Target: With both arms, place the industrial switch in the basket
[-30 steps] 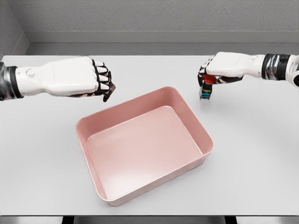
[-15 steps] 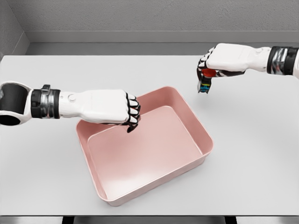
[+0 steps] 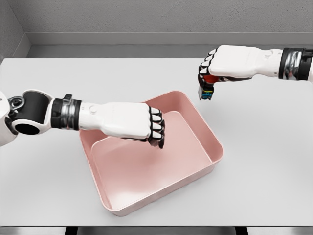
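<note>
A pink rectangular basket [image 3: 215,149] lies in the middle of the white table. My right hand [image 3: 209,77] hovers above the table just past the basket's far right corner, shut on the industrial switch [image 3: 207,89], a small dark block with a red top and coloured marks. The switch hangs clear of the table, partly hidden by the fingers. My left hand [image 3: 152,127] reaches over the basket's back part, its fingers curled around a small dark object, mostly hidden.
The table [image 3: 264,161] stretches wide on both sides of the basket. A grey wall [image 3: 146,19] runs along its far edge. The table's near edge lies just below the basket.
My left hand has swung right and forward, from left of the basket to above its inside. My right hand has lifted the switch off the table and carried it left, towards the basket.
</note>
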### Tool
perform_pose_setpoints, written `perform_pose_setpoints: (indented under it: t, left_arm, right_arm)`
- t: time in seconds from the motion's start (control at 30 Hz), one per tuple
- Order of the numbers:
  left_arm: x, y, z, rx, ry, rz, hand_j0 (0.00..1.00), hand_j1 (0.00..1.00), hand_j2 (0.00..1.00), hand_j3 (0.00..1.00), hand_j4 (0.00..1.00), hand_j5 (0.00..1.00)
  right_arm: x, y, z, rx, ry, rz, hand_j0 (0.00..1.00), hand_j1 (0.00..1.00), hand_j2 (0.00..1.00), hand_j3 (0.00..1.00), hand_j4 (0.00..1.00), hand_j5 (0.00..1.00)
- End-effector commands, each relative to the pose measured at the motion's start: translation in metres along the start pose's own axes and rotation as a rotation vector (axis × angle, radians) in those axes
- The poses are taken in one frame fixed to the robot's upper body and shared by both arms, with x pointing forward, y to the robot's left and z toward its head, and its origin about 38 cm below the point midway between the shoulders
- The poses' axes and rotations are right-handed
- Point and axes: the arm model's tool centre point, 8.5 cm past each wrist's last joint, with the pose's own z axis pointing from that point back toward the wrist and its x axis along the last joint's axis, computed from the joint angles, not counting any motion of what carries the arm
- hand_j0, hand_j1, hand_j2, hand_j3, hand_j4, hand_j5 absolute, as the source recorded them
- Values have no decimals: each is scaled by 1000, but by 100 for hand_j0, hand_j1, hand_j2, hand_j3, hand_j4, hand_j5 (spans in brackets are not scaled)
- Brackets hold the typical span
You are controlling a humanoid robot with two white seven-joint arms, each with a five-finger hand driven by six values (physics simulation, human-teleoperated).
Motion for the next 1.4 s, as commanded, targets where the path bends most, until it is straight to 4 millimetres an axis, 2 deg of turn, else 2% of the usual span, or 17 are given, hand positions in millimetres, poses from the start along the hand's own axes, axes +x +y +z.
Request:
perform_pose_setpoints:
  t: [0.0, 0.27, 0.4, 0.47, 0.5, 0.53, 0.6, 0.63, 0.7, 0.77, 0.83, 1.03, 1.2, 1.3, 1.33, 1.37]
  left_arm:
    - [-2, -1, 7, 0, 16, 7, 100, 100, 100, 100, 100, 100]
    - [-7, 11, 15, 0, 36, -18, 100, 100, 100, 100, 100, 100]
    - [-16, 23, 45, -2, 108, -40, 100, 100, 100, 100, 100, 100]
    - [-19, 36, 51, 17, 121, -46, 100, 100, 100, 100, 100, 100]
    - [-21, 38, 61, 13, 145, -48, 100, 100, 100, 100, 100, 100]
    - [-23, 37, 80, -6, 193, -47, 100, 100, 100, 100, 100, 100]
    - [-24, 29, 107, -38, 257, -30, 100, 100, 100, 100, 100, 100]
    - [-23, 27, 112, -43, 268, -23, 100, 100, 100, 100, 100, 100]
    - [-24, 26, 141, -52, 341, -9, 100, 100, 100, 100, 100, 100]
    - [-31, 22, 154, -63, 387, 3, 100, 100, 100, 100, 100, 100]
    - [-37, 18, 161, -69, 413, 13, 100, 100, 100, 100, 100, 100]
    - [-36, 21, 158, -63, 405, 7, 100, 100, 100, 100, 100, 100]
    - [-36, 21, 159, -64, 407, 7, 100, 100, 100, 100, 100, 100]
    - [-36, 20, 159, -64, 406, 9, 100, 100, 100, 100, 100, 100]
    - [-36, 21, 158, -64, 405, 8, 100, 100, 100, 100, 100, 100]
    - [-36, 20, 159, -64, 406, 9, 100, 100, 100, 100, 100, 100]
  right_arm:
    - [1, -1, 0, -5, -2, -1, 48, 48, 48, 48, 48, 48]
    - [8, -4, -3, -11, -24, 7, 48, 48, 48, 48, 48, 48]
    - [8, -3, -4, -11, -24, 6, 48, 48, 48, 48, 48, 48]
    - [8, -3, -4, -11, -24, 6, 48, 48, 48, 48, 48, 48]
    - [9, -3, -4, -12, -27, 7, 48, 48, 48, 48, 48, 48]
    - [11, -4, -5, -14, -33, 9, 48, 48, 48, 48, 48, 48]
    - [16, -5, -8, -17, -50, 14, 47, 47, 47, 47, 47, 47]
    - [17, -6, -9, -20, -54, 18, 47, 47, 47, 47, 47, 47]
    - [24, -9, -10, -24, -72, 28, 47, 47, 47, 47, 47, 47]
    - [29, -7, -12, -24, -87, 29, 47, 47, 47, 47, 47, 47]
    - [38, -12, -15, -33, -113, 45, 47, 47, 47, 47, 47, 47]
    - [52, -15, -22, -40, -158, 62, 46, 46, 46, 46, 46, 46]
    - [74, -10, -38, -7, -234, 74, 46, 46, 46, 46, 46, 46]
    - [78, -12, -42, -11, -249, 79, 46, 46, 46, 46, 46, 46]
    - [78, -12, -42, -12, -247, 78, 50, 50, 50, 50, 50, 50]
    - [77, -13, -41, -17, -244, 78, 73, 73, 73, 73, 73, 73]
